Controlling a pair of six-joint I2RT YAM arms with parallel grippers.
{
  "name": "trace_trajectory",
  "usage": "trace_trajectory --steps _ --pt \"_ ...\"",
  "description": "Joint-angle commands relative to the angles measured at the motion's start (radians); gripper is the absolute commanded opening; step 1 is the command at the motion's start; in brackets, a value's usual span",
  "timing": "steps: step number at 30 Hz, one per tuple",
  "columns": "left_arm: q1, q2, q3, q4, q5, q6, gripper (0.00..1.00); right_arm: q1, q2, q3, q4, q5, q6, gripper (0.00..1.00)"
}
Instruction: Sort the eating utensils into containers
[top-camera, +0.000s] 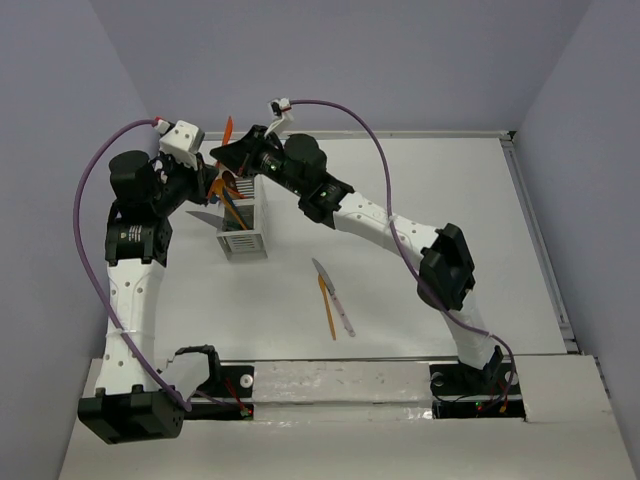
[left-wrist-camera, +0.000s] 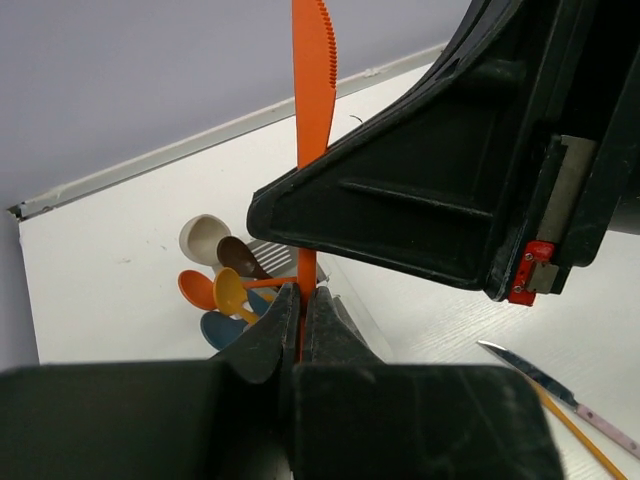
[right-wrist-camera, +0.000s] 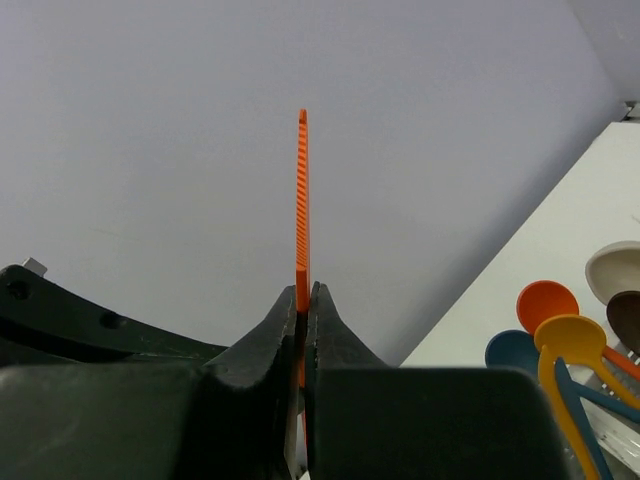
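Note:
An orange knife (top-camera: 228, 130) stands upright above the back end of the white slatted caddy (top-camera: 243, 238). Both grippers are shut on it. My left gripper (left-wrist-camera: 300, 305) pinches its lower part, and the serrated blade (left-wrist-camera: 313, 80) rises above. My right gripper (right-wrist-camera: 303, 292) clamps the same orange knife (right-wrist-camera: 301, 200) edge-on, and its black body (left-wrist-camera: 450, 180) fills the left wrist view. Beige (left-wrist-camera: 205, 238), brown (left-wrist-camera: 238, 256), orange (left-wrist-camera: 196, 289), yellow (left-wrist-camera: 228, 292) and blue (left-wrist-camera: 222, 328) spoons stand bowl-up in the caddy.
A silver-bladed knife with a pink handle (top-camera: 335, 295) and a slim orange utensil (top-camera: 327, 310) lie side by side on the table in front of the caddy. Another silver blade (top-camera: 202, 215) sticks out of the caddy, leaning left. A grey wall rises close behind.

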Motion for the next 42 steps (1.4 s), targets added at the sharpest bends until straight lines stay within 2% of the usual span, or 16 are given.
trace_trajectory --steps 1,2,3,4,5,7,11,14,17,21,25,33,35,37,39,42 --pt "-0.004 -0.019 0.022 0.021 -0.018 0.007 0.00 0.009 -0.027 0.005 0.023 -0.012 -0.069 0.00" --pt "-0.004 -0.020 0.020 0.015 -0.027 0.021 0.12 0.009 -0.038 -0.007 0.028 -0.008 -0.095 0.00" --pt "-0.004 -0.020 0.019 0.007 -0.045 0.028 0.51 0.009 -0.058 -0.021 0.045 -0.008 -0.174 0.00" --pt "-0.004 -0.019 0.015 -0.010 -0.062 0.035 0.70 0.009 -0.067 -0.033 0.051 -0.005 -0.225 0.00" --pt "-0.004 -0.020 0.012 -0.016 -0.095 0.042 0.99 0.009 -0.075 -0.049 0.054 -0.001 -0.276 0.00" --pt "-0.003 -0.020 0.002 -0.037 -0.134 0.044 0.99 0.009 -0.084 -0.053 0.044 0.010 -0.441 0.00" --pt "0.007 -0.039 -0.038 -0.039 -0.228 0.042 0.99 0.009 -0.059 -0.040 -0.041 -0.004 -0.630 0.00" --pt "0.040 -0.069 -0.090 -0.010 -0.298 0.030 0.99 0.009 -0.030 -0.075 -0.050 -0.036 -0.676 0.00" --pt "0.085 -0.092 -0.141 0.015 -0.283 0.012 0.99 0.009 0.005 -0.081 -0.049 -0.062 -0.722 0.00" --pt "0.216 -0.096 -0.196 0.041 -0.197 0.002 0.99 0.009 0.078 -0.040 -0.061 -0.076 -0.764 0.00" --pt "0.278 -0.082 -0.219 0.055 -0.183 0.007 0.99 0.009 0.115 -0.023 -0.064 -0.088 -0.793 0.00" --pt "0.297 -0.073 -0.271 0.075 -0.191 0.030 0.99 0.009 0.140 -0.096 -0.064 -0.099 -0.811 0.01" --pt "0.298 -0.080 -0.282 0.079 -0.186 0.030 0.99 0.009 0.129 -0.129 -0.064 -0.105 -0.814 0.11" --pt "0.298 -0.085 -0.285 0.075 -0.156 0.038 0.99 0.009 0.100 -0.148 -0.065 -0.101 -0.818 0.36" --pt "0.298 -0.085 -0.282 0.070 -0.150 0.036 0.99 0.009 0.085 -0.153 -0.075 -0.096 -0.816 0.44" --pt "0.300 -0.086 -0.282 0.067 -0.151 0.041 0.99 0.018 0.053 -0.164 -0.095 -0.088 -0.804 0.50"
